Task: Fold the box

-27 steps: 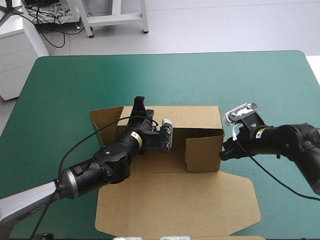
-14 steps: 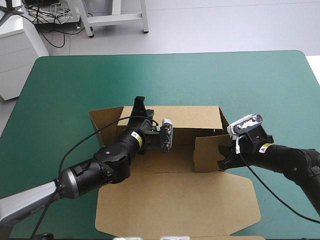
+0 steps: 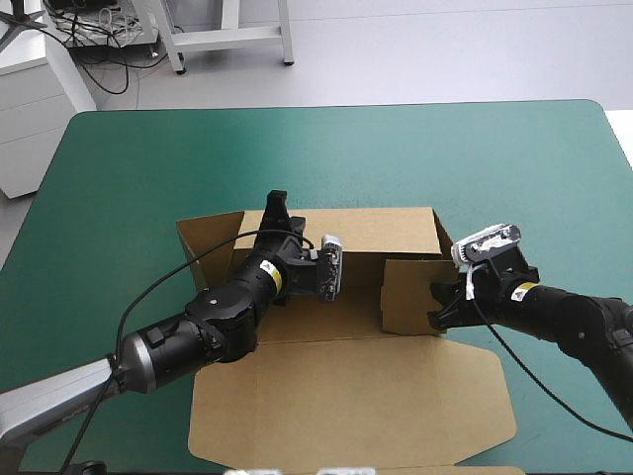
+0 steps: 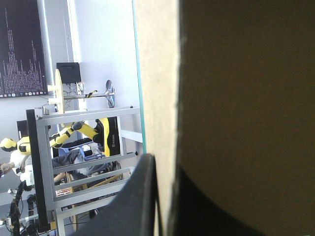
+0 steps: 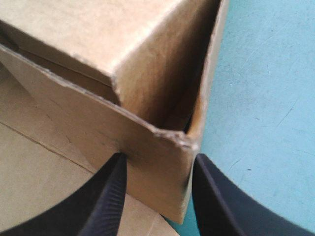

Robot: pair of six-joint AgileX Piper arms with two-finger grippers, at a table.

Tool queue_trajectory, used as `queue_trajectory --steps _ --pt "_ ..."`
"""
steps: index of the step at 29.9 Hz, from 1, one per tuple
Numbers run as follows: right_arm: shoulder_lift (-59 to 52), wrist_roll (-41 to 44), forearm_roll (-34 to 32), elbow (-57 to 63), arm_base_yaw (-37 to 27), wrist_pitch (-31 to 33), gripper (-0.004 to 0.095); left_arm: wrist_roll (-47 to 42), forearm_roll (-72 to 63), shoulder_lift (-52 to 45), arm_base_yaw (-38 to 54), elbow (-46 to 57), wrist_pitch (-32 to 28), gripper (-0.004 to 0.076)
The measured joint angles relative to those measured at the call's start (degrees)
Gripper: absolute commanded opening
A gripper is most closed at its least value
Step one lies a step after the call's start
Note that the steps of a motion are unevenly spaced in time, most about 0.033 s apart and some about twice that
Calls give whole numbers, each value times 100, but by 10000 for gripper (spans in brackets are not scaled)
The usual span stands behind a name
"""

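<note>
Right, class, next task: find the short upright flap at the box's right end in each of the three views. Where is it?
High view: the flap stands right of centre, the right tool at its outer end.
Left wrist view: not in it; only box board held by the left tool.
Right wrist view: its corner sits between the right tool's fingers.
Shared landmark: the teal-green cover beside that corner.

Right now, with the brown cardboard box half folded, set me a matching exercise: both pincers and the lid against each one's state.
1. left black fin-fingered pincer
2. right black fin-fingered pincer
3. brown cardboard box's lid panel

A. lies flat on the teal-green cover, nearest the robot
B. open, astride the right wall at its corner
C. shut on the far wall

Pairs: 1-C, 2-B, 3-A
</note>
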Motion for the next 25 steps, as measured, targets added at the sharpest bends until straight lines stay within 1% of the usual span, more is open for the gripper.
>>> queue_trajectory --steps 4,9,11,15,19,21,24,25 --pt "107 -5 127 6 74 -74 390 0 0 0 0 0 -32 -10" --pt "298 6 67 6 531 -342 389 0 0 0 0 0 -36 -10" --pt "374 124 -156 6 679 -489 389 0 0 0 5 0 -38 -10" --pt "552 869 -791 6 853 -801 382 0 -5 0 11 0 -47 -10" --pt "714 1699 -1376 6 891 -950 296 0 -5 0 11 0 -59 -10" --pt "759 1956 -1586 6 901 -1062 255 0 -11 0 11 0 -59 -10" --pt "792 2154 -1663 6 906 -1132 150 1 -11 0 11 0 -72 -10" --pt "792 2198 -1662 6 906 -1138 91 1 -11 0 11 0 -84 -10"
